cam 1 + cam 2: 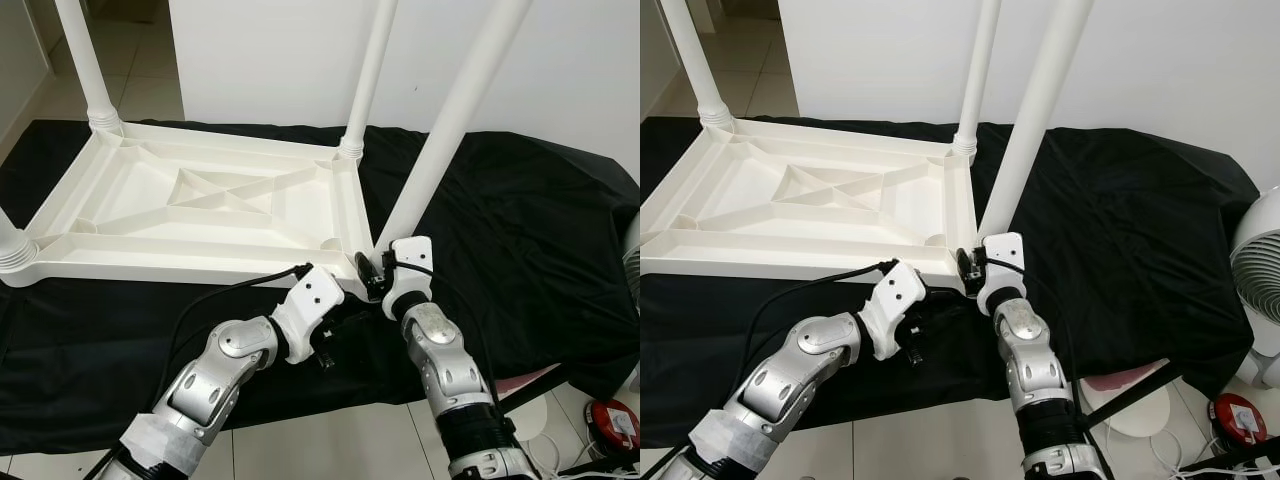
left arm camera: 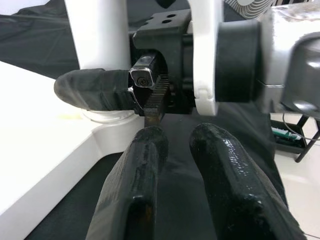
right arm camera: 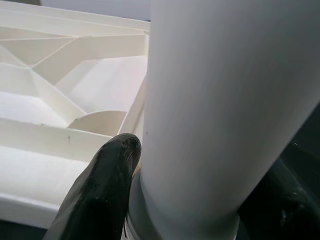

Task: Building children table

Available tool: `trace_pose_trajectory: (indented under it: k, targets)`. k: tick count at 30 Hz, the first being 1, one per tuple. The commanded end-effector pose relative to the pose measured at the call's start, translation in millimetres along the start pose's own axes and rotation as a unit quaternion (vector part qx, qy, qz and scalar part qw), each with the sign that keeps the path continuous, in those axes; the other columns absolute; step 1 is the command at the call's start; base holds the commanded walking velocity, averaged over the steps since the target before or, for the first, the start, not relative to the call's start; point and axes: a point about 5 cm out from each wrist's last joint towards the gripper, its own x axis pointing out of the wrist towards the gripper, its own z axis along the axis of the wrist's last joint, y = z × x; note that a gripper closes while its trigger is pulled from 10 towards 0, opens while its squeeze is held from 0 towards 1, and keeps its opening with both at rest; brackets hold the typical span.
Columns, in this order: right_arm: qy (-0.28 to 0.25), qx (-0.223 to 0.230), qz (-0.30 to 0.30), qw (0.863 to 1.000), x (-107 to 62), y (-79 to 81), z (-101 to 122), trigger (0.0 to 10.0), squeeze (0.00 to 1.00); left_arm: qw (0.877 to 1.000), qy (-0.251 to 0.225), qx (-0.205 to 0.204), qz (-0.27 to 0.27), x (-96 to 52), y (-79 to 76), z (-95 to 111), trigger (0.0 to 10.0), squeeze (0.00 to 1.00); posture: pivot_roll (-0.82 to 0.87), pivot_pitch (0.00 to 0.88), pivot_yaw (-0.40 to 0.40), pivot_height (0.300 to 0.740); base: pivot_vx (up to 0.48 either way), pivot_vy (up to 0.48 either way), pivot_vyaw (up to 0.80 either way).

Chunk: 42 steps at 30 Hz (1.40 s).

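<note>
Gripping the base of the near-right table leg [image 1: 455, 120], the right gripper [image 1: 372, 272] sits at the corner of the upturned table top [image 1: 200, 210], one black finger [image 3: 100, 190] pressed against the white tube just above its collar; the other finger is hidden behind the leg, so the pinch is read from the tube sitting between them. That leg leans, its long axis rising from the corner socket up and away to the robot's right rather than standing straight. Just beside it, the left gripper [image 2: 172, 165] hovers low over the black cloth [image 1: 520, 230], its two fingers parted with a narrow gap and nothing between them, pointed toward the right gripper's body and the leg's foot. Beyond the hands, the white table top lies upside down on the cloth, ribbed underside up with a diagonal cross brace, its long axis running left to right across the robot's view. Three more legs [image 1: 370, 70] stand in the other corners, roughly upright. A white fan [image 1: 1260, 280] stands on the tiled floor [image 1: 330, 445] at the far right.
</note>
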Motion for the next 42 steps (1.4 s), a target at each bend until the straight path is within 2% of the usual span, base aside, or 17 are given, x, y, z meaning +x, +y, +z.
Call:
trace_pose_trajectory:
  k: [1,3,14,15,20,23,24,27,29,32,35,36,38,42]
  targets:
    - [0.025,0.004,-0.021,0.999,-3.7,-4.7,-10,10.0,0.0,1.0,-0.001,0.0,-0.029,1.0,-4.6,1,10.0,0.0,0.07,0.043,-0.095,0.74,0.0,0.0,0.0]
    - [0.018,0.011,-0.042,0.999,-8.4,2.4,-7,10.0,0.0,1.0,0.0,0.001,-0.029,0.6,-3.6,2,10.0,0.0,0.07,0.043,-0.094,0.74,0.0,0.0,0.0]
    - [0.022,0.013,-0.051,0.998,-20.2,1.5,-1,10.0,0.0,0.999,0.001,0.002,-0.034,0.3,-2.7,2,10.0,0.0,0.06,0.045,-0.09,0.74,0.0,0.0,0.0]
    - [0.021,0.012,-0.052,0.998,-22.3,2.7,1,10.0,1.0,0.999,0.002,0.003,-0.034,0.2,-2.2,2,10.0,0.0,0.05,0.047,-0.09,0.74,0.0,0.0,0.0]
    - [0.012,0.014,-0.047,0.999,-22.4,4.5,5,10.0,1.0,0.999,0.001,0.004,-0.033,0.9,-1.2,2,10.0,0.0,0.05,0.048,-0.091,0.74,0.0,0.0,0.0]
    - [0.013,0.016,-0.014,1.0,-21.6,3.7,5,10.0,1.0,0.999,0.0,0.003,-0.032,1.4,-1.1,3,10.0,0.0,0.05,0.046,-0.093,0.74,0.0,0.0,0.0]
    - [0.013,0.017,-0.007,1.0,-21.9,2.8,5,10.0,0.0,0.999,0.0,0.003,-0.032,1.5,-1.1,3,10.0,0.0,0.05,0.046,-0.093,0.74,0.0,0.0,0.0]
    - [0.011,0.009,0.043,0.999,-23.6,-5.1,3,10.0,0.0,0.999,-0.001,0.002,-0.032,1.6,-1.3,3,10.0,0.0,0.05,0.045,-0.093,0.74,0.0,0.0,0.0]
    - [0.011,0.009,0.043,0.999,-23.6,-5.1,3,10.0,0.0,0.999,-0.001,0.002,-0.032,1.6,-1.3,3,10.0,0.0,0.05,0.045,-0.093,0.74,0.0,0.0,0.0]
    - [0.012,0.007,0.076,0.997,-23.8,-12.4,2,10.0,0.0,0.999,-0.001,0.002,-0.032,2.2,-1.6,3,10.0,0.0,0.05,0.046,-0.094,0.74,0.0,0.0,0.0]
    - [0.003,-0.033,0.155,0.987,-20.3,-26.8,6,10.0,0.0,1.0,-0.002,0.003,-0.031,3.5,-0.8,3,10.0,0.0,0.04,0.043,-0.092,0.74,0.0,0.0,0.0]
    - [0.003,-0.033,0.155,0.987,-20.3,-26.8,6,10.0,0.0,1.0,-0.002,0.003,-0.031,3.5,-0.8,3,10.0,0.0,0.04,0.043,-0.092,0.74,0.0,0.0,0.0]
    - [0.002,-0.057,0.179,0.982,-12.3,-39.2,9,10.0,0.0,0.999,-0.004,0.003,-0.032,4.9,-1.1,3,10.0,0.0,0.04,0.041,-0.09,0.74,0.0,0.0,0.0]
    - [0.006,-0.068,0.201,0.977,-4.3,-45.6,9,10.0,0.0,0.999,-0.004,0.004,-0.033,5.7,-0.8,4,10.0,0.0,0.04,0.04,-0.086,0.74,0.0,0.0,0.0]
